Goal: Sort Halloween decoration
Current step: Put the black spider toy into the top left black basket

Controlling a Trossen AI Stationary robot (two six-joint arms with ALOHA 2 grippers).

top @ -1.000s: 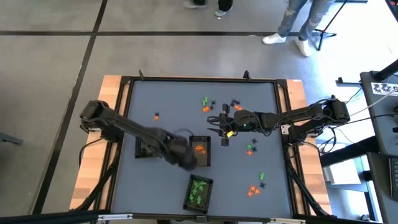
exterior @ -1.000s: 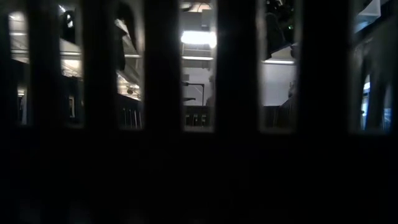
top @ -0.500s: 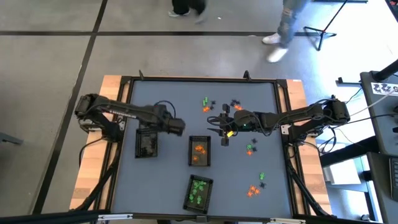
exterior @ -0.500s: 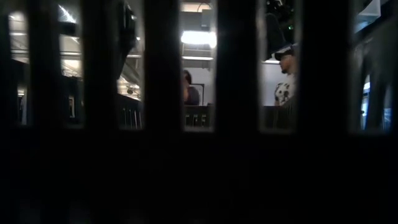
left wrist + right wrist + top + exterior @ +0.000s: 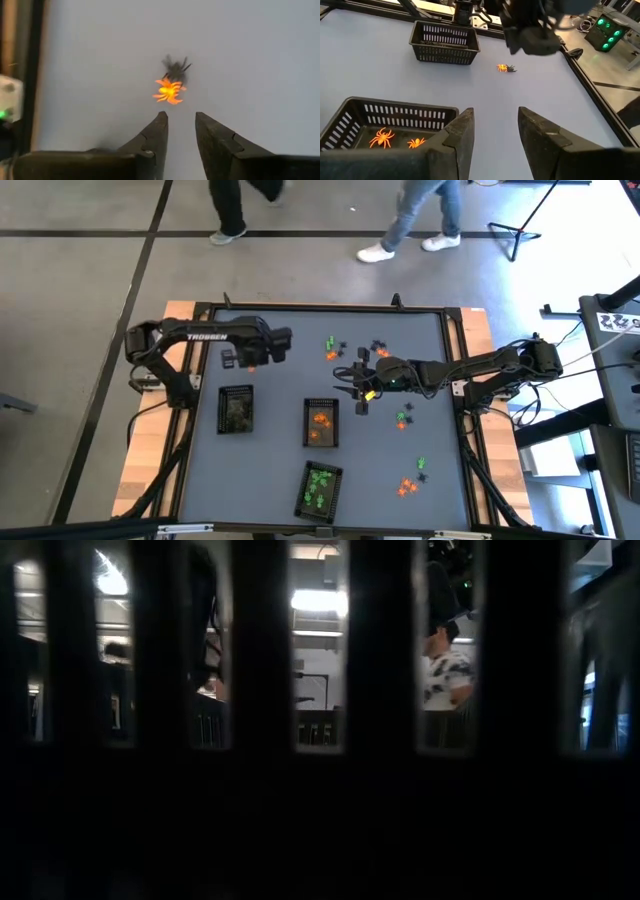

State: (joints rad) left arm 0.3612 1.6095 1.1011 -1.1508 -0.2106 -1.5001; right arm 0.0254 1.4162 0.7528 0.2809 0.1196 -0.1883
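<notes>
Nearest the small orange plastic spider (image 5: pixel 169 92), the left gripper (image 5: pixel 180 122) hovers with a narrow gap. Behind the spider lies a small black plastic one (image 5: pixel 176 67) (touching), so both might get pinched. Farther off, the right gripper (image 5: pixel 495 122) waits, fingers apart and empty.

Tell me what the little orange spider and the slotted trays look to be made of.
Small orange spider trinket: probably moulded plastic, glossy and slightly translucent; it glows brightly and its thin legs look cast in one piece.
Dark slotted rectangular trays: likely rigid plastic, matte black; the even moulded wall slots suggest it, though coated metal cannot be ruled out.
</notes>
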